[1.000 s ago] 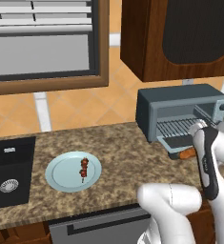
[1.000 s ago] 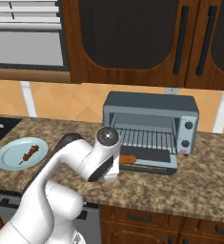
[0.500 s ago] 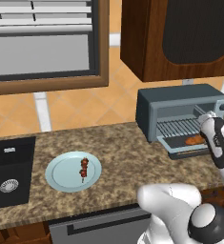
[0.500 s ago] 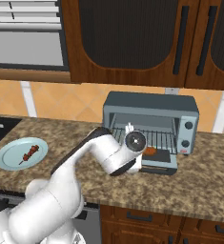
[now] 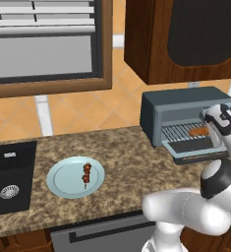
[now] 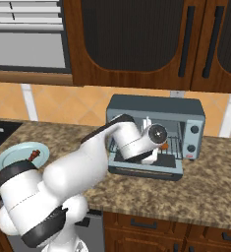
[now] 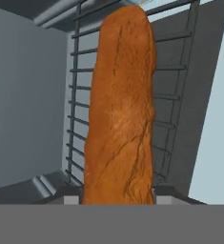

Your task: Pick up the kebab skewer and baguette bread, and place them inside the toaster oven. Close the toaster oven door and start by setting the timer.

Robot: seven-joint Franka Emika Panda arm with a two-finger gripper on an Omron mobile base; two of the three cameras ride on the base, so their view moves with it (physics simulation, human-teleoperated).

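Note:
My gripper is shut on the baguette bread, an orange-brown loaf whose base sits between the two fingertips. The loaf reaches inside the grey-blue toaster oven, over its wire rack. From the left base view, the baguette bread lies across the rack with the hand at its right end. The toaster oven door hangs down, open. Far to the left, the kebab skewer rests on a pale blue plate. In the right base view the arm hides most of the oven opening; a bit of baguette bread peeks out.
A black sink is set into the counter at the far left. Dark wood cabinets hang above the oven. The oven's knobs sit on its right side. Speckled countertop stretches between plate and oven.
The arm has swung right and forward, taking the baguette from above the open door into the oven over the rack. The skewer and plate have stayed put.

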